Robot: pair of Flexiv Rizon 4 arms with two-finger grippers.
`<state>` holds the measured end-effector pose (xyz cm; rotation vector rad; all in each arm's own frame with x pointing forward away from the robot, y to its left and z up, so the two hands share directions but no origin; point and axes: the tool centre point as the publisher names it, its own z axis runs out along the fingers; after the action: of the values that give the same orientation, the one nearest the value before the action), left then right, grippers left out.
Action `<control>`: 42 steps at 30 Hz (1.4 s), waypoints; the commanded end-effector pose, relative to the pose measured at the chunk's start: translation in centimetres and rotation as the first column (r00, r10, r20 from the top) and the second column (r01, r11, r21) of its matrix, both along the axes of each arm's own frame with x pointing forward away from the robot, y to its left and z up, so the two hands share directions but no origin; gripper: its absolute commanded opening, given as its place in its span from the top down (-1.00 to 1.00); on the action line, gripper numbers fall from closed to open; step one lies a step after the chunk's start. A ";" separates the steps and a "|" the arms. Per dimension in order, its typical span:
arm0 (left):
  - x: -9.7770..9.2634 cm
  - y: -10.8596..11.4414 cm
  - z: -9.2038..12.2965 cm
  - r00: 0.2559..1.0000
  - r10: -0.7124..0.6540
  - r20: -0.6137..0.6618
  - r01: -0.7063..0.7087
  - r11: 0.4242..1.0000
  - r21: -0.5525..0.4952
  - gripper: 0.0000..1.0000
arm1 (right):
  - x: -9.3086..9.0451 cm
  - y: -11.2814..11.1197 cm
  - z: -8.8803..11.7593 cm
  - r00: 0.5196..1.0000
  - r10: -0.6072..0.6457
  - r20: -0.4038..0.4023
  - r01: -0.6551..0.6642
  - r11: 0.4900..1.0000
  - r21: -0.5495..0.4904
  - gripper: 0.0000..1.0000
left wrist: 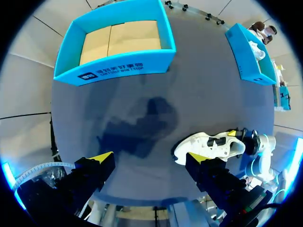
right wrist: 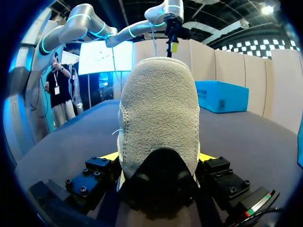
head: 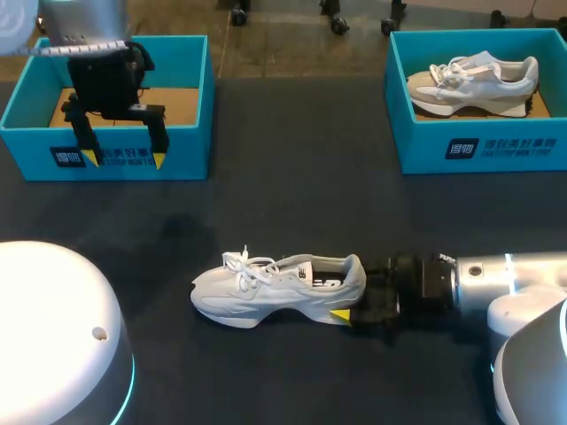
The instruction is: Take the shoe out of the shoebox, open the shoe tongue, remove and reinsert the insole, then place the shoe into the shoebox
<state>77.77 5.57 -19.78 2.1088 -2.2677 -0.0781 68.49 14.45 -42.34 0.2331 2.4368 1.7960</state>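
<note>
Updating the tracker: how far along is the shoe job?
Done: shoe is out on the table, one box empty. In hand: right gripper clamps the heel; left gripper hangs open in front of that box. Left, as far as visible: tongue, insole, reboxing.

Shoe (head: 279, 288) on table is noted as white to pale grey, with white laces and a black lining with white print. In the right wrist view its heel is seen as off-white and fuzzy-textured, with a black tab at the base. Table (head: 292, 195) is covered in plain dark navy. Left shoebox (head: 190, 150) and right shoebox (head: 425, 146) are coloured turquoise, with tan cardboard floors and dark blue front labels printed in white. Second shoe (head: 474, 81) is marked white and beige with a white sole. Left gripper (head: 125, 159) and right gripper (head: 353, 299) are black, with tips tagged bright yellow. Right arm (head: 483, 276) is silver-white with a cyan light band.
</note>
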 end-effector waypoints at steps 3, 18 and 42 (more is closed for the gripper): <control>-0.6 0.1 0.2 0.999 0.001 0.039 -0.001 1.000 0.000 -1.00 | 0.2 0.4 -0.3 1.000 -0.003 0.002 0.003 1.000 -0.003 1.00; -5.4 -3.2 0.7 0.998 0.041 0.057 -0.038 0.998 -0.047 -1.00 | 0.2 0.4 -0.3 1.000 -0.003 0.002 0.003 1.000 -0.003 1.00; -10.0 -9.2 -2.9 0.996 -0.082 0.042 0.081 0.996 0.027 -1.00 | 0.2 0.4 -0.3 1.000 -0.003 0.002 0.003 1.000 -0.003 1.00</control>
<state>66.48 -1.34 -21.44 2.0546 -2.3875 0.0147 68.51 14.46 -42.36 0.2334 2.4365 1.7959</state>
